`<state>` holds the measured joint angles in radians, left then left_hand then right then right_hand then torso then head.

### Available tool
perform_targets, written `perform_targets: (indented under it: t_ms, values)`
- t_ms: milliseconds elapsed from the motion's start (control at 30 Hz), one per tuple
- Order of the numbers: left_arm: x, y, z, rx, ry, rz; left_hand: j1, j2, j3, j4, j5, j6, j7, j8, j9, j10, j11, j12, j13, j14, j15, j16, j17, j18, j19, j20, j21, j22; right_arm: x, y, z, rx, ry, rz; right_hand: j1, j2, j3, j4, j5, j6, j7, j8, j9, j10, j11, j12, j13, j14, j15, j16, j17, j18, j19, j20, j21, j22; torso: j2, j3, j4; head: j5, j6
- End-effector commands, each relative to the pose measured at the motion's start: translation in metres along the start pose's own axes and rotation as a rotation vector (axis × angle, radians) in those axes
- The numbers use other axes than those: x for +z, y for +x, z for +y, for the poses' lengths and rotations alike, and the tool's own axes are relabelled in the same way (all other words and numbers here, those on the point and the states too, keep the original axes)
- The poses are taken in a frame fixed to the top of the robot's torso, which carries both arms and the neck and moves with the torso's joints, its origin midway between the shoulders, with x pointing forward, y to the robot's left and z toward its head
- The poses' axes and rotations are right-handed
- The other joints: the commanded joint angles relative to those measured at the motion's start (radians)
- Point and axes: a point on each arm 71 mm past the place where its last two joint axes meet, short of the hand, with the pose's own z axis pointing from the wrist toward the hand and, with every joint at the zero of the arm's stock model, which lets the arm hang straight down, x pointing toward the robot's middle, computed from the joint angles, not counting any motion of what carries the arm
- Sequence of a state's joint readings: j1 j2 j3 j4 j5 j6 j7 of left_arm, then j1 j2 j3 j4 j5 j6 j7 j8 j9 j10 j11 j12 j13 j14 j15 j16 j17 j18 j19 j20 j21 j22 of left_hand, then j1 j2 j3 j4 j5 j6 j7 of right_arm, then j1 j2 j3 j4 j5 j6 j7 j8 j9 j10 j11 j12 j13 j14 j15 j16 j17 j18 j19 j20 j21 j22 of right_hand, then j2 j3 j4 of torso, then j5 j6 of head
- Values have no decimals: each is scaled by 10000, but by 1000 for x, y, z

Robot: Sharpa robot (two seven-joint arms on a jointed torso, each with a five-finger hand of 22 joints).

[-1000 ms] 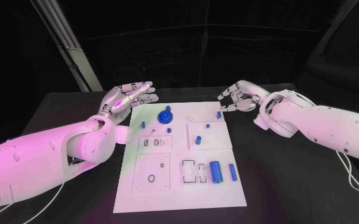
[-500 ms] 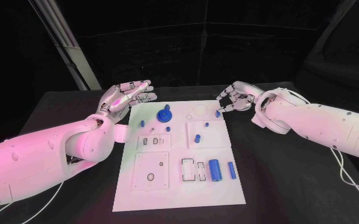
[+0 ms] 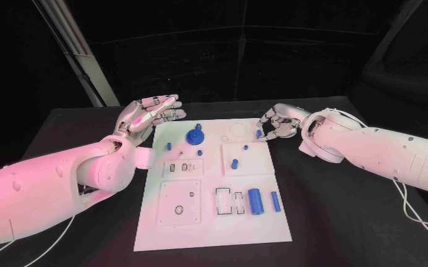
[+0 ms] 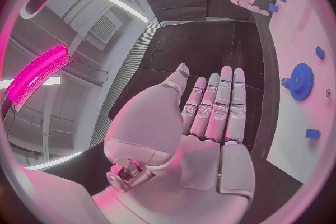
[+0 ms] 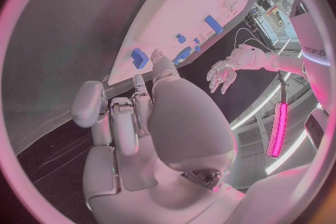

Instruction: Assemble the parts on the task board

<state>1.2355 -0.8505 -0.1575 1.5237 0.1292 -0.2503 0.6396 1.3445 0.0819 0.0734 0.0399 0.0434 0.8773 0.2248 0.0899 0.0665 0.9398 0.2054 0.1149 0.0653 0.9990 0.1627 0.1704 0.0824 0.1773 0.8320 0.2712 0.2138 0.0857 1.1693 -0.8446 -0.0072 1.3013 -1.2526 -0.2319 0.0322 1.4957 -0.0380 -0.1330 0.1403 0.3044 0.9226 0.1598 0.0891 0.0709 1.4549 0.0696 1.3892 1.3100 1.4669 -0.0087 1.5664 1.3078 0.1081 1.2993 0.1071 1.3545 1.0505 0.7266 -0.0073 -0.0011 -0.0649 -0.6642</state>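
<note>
The white task board (image 3: 214, 230) lies in the middle of the black table. A blue gear (image 3: 195, 137) stands near its far edge, with small blue pegs (image 3: 199, 152) around it. A blue cylinder (image 3: 255, 202) and a blue bar (image 3: 276, 202) lie further forward. My left hand (image 3: 147, 114) hovers flat over the board's far left corner, fingers straight and empty (image 4: 217, 112). My right hand (image 3: 278, 125) is at the far right edge with fingers loosely curled. One fingertip (image 5: 155, 60) is right beside a small blue peg (image 5: 140, 59), and the thumb tip is right beside it too.
Black table (image 3: 347, 217) surrounds the board on all sides. White inset plates with slots (image 3: 232, 202) and holes (image 3: 180, 204) sit in the board's near half. A pale post (image 3: 67, 38) rises behind the table's left side.
My right hand has come down and inward to the small blue peg at the board's far right edge. My left hand has barely moved.
</note>
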Motion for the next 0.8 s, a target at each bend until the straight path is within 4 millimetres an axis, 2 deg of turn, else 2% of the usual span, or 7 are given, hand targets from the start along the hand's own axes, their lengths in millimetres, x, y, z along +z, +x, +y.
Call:
perform_targets:
  t_ms: [33, 267, 467, 800]
  values:
    - [1, 2, -1, -79, 71, 140, -94, -30, 6, -70, 40, 14, 416, -49, -13, 0, 45, -35, -16, 35, 1, -46, -9, 43, 66, 5, -50, -15, 1, 0, -1, -189, 76, 94, -10, 100, -33, -16, -53, 97, 15, 77, 17, 50, 34, 54, 772, 1037, 89, 40, 2621, -92, 54, -1, 60, 24, -1, 0, 13, -15, -12]
    - [1, 1, -1, -71, 70, 128, -94, -30, 6, -70, 40, 14, 416, -49, -13, 0, 45, -35, -16, 35, 1, -46, -9, 43, 66, 5, -50, -15, 5, 2, -4, -209, 139, 8, 35, 277, 50, -50, -141, 205, 2, 152, 24, 37, 23, 64, 787, 1038, 81, 43, 2627, -91, 45, -5, 75, 35, -1, -1, 15, -21, -20]
    - [1, 1, -1, -70, 63, 127, -94, -30, 6, -70, 40, 14, 416, -49, -13, 0, 45, -35, -16, 35, 1, -46, -9, 43, 66, 5, -50, -15, 7, 8, -4, -177, 123, 114, 89, 461, 180, -106, -413, 394, -22, 234, 26, 40, 0, 90, 819, 1039, 64, 44, 2629, -90, 30, -17, 90, 42, -1, -2, 8, -11, -56]
    - [1, 1, -1, -65, 56, 120, -94, -30, 6, -70, 40, 14, 416, -49, -13, 0, 45, -35, -16, 35, 1, -46, -9, 43, 66, 5, -50, -15, 8, 12, -4, -156, 95, 218, 111, 559, 281, -146, -531, 557, -49, 273, 22, 50, -23, 112, 848, 1039, 48, 44, 2629, -92, 29, -29, 105, 62, -6, -3, 11, -18, -73]
